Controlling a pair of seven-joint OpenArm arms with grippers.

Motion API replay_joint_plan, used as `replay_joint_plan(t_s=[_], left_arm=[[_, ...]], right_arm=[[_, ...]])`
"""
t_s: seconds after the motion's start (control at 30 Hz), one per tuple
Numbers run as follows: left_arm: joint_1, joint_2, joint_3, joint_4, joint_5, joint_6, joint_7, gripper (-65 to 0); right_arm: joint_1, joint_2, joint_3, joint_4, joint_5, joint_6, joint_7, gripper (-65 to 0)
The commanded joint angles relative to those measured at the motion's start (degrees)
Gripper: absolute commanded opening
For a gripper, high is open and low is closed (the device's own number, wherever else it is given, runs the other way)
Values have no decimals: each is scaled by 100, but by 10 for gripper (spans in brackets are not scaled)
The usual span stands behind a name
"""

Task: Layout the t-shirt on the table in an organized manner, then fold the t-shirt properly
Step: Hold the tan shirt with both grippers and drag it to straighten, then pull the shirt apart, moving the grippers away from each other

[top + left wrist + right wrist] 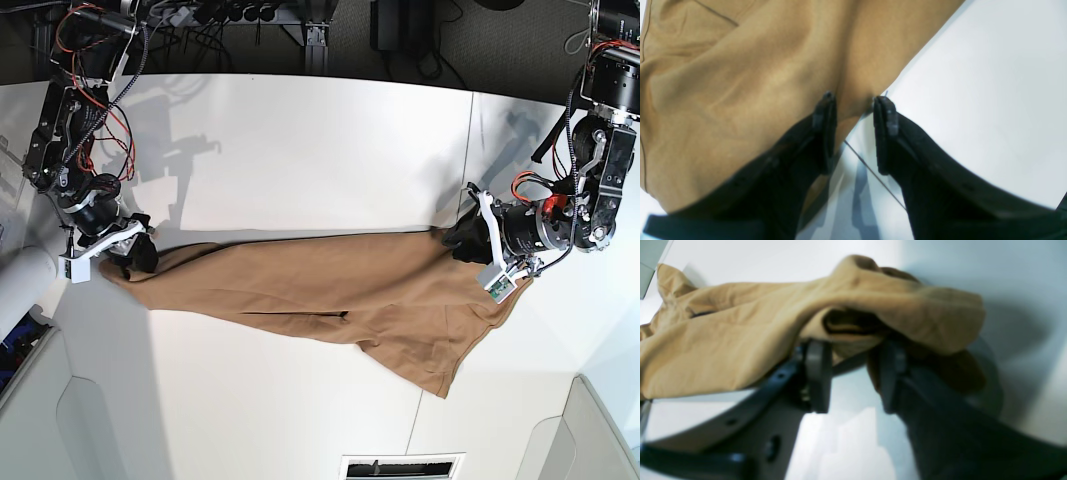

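Both black grippers, left [853,103] and right [853,373], have opposite ends of the tan soft-cloth t-shirt [320,285] between their part-open jaws, stretched across the white smooth table [300,140]; they should probably close, then pull evenly, keeping it taut, before lowering it flat.

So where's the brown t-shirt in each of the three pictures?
Left wrist: the t-shirt fills the upper left, its edge between the left gripper fingers.
Right wrist: it stretches from the left edge to the middle, bunched over the right gripper.
Base: it lies stretched across the middle between both arms.
Shared landmark: the white table under it in every view.
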Motion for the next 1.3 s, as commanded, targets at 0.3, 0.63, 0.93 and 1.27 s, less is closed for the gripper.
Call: replay_joint_plan(t_s=[0.3,0.63,0.93,1.27], left_arm=[[-109,-94,-57,79,-79,-32,-122,-455],[-109,-111,-57,79,-66,-32,-50,-455],[-105,-472,-133,216,-337,-32,0,-455],[422,-667,-1403,214,-337,-32,17,-455]], right_arm=[[133,61,0,79,118,70,223,-650],[-256,31,2,621,566,114,-267,-650],[-1602,0,17,2011,588,109,-525,-650],[-3204,-2,17,3311,1268,160,-562,-650]])
